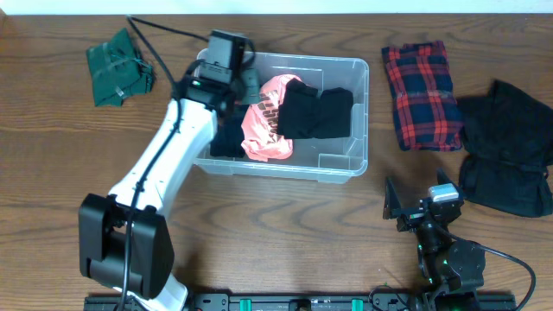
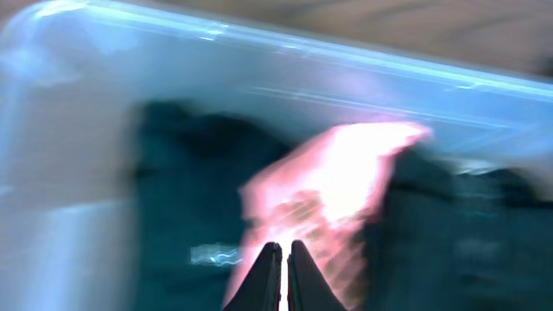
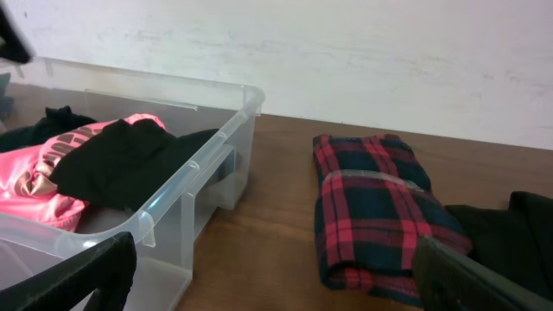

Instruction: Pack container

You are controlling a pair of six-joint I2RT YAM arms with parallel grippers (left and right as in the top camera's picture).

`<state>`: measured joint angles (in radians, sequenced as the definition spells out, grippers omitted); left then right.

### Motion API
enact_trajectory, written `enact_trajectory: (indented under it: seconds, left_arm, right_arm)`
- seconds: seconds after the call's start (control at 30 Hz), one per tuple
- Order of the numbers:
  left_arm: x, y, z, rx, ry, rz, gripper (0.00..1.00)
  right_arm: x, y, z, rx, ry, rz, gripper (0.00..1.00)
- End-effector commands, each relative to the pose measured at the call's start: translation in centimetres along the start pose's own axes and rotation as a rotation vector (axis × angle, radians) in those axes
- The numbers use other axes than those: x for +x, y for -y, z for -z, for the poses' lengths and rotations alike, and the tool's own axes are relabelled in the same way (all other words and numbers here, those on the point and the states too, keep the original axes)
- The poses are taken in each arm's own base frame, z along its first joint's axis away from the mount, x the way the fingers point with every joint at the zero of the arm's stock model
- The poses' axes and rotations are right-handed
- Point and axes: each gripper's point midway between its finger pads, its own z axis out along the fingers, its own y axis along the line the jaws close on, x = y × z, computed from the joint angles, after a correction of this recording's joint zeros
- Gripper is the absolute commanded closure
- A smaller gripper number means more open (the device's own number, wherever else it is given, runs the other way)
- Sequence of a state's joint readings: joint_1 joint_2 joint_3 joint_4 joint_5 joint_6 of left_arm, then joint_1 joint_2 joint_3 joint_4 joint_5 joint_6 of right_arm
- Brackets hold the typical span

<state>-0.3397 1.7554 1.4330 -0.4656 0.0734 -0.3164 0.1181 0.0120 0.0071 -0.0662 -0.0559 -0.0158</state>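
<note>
Container (image 1: 346,164) sits in the middle of the table (image 1: 276,242). It looks light, stiff and slippery; grab its rim. Left claw (image 2: 282,252) is pinched together above it. Right claw (image 1: 418,205) is wide apart, empty.

The clear, colourless plastic rectangular container (image 1: 344,162) with rounded corners stands upright and open-topped on the wooden table (image 1: 285,238), towards its far edge. It holds a pink garment (image 1: 263,130) with a black garment (image 1: 315,114) partly over it.
</note>
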Motion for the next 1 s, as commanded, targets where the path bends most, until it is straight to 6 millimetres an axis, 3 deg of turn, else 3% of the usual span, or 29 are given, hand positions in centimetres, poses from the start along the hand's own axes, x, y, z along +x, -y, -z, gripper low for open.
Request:
enact_trajectory:
  seconds: [0.0, 0.2, 0.37, 0.53, 0.97]
  left_arm:
    - [0.5, 5.8, 1.1, 0.190, -0.016, 0.008, 0.94]
    - [1.1, 12.2, 1.0, 0.296, 0.054, -0.087, 0.94]
    - [1.4, 14.4, -0.3, 0.264, 0.123, -0.126, 0.94]
    - [2.6, 15.2, -2.7, 0.260, 0.111, -0.140, 0.94]
    - [8.9, 13.1, -10.6, 0.191, -0.071, -0.158, 0.94]
  right_arm:
    - [0.0, -0.2, 0.0, -0.008, 0.000, 0.016, 0.01]
    - [0.0, -0.2, 0.0, -0.008, 0.000, 0.016, 0.01]
    - [0.0, -0.2, 0.0, -0.008, 0.000, 0.016, 0.01]
    - [0.0, -0.2, 0.0, -0.008, 0.000, 0.016, 0.01]
    - [0.0, -0.2, 0.0, -0.008, 0.000, 0.016, 0.01]
